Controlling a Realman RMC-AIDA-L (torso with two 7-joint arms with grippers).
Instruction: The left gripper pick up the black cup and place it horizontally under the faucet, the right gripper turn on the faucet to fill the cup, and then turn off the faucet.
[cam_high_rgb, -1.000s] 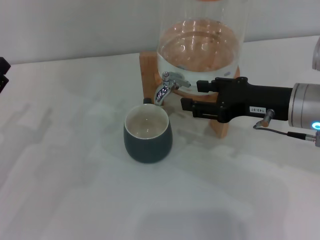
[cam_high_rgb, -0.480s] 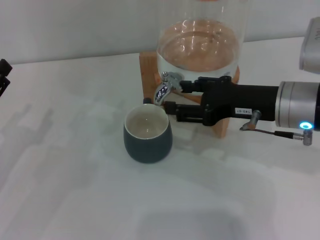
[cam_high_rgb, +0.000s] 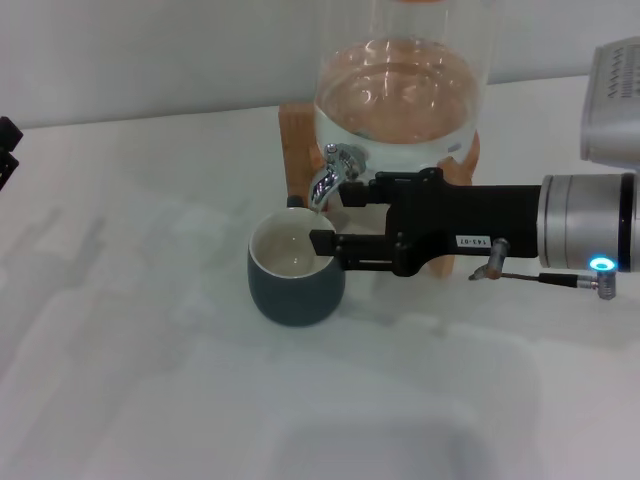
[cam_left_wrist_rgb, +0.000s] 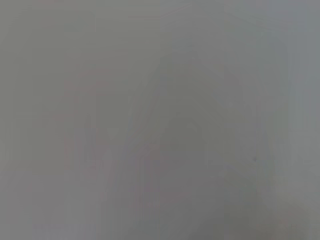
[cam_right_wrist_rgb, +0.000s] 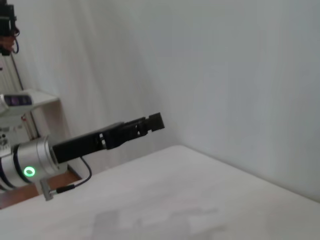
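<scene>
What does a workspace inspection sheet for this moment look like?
Surface: white table, bare in front.
Job's things: black cup upright under the faucet spout; glass jar holds water, on a wooden stand.
Clutter: nothing seen.
Grippers: right gripper open, jaws apart, reaching in from the right at the faucet, lower jaw over the cup's rim; left gripper parked at the far left edge.
Cables: thin lead by the right wrist.
Surroundings: plain pale wall.
</scene>
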